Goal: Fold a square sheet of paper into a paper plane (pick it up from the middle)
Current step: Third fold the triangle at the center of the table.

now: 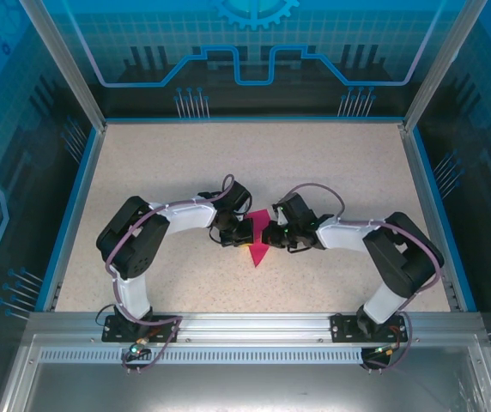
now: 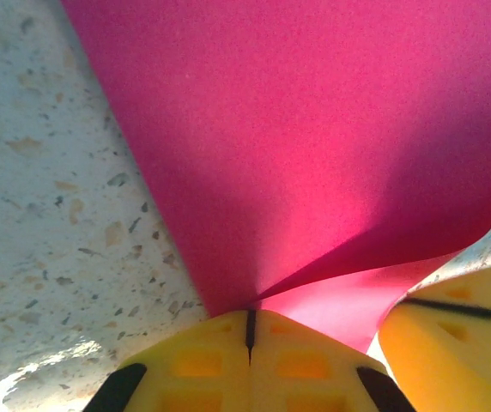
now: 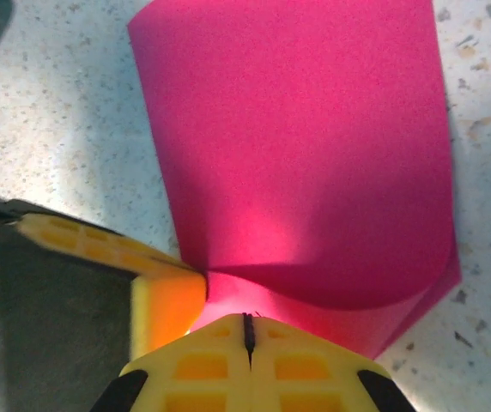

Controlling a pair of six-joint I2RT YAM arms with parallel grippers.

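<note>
Pink sheet point(image 2: 314, 129) is pinched by L claw point(image 2: 250, 336) & R claw point(image 3: 248, 333), both clamped shut, prob. so a crease can be set.

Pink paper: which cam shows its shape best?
Right wrist: most of the curled paper is in frame, the right gripper pinching its near edge. Left wrist crops it above the left gripper. Top external: a small pink wedge between both.

This is a robot lab work cell. A speckled table point(image 1: 314, 172) is closed in by blue walls point(image 1: 254, 51) printed with bright lines and a gear shape. The walls are held by silver metal posts point(image 1: 61, 60). The left arm point(image 1: 134, 245) and the right arm point(image 1: 400, 253) are bolted to a metal rail point(image 1: 254, 324) at the table's near edge.
</note>
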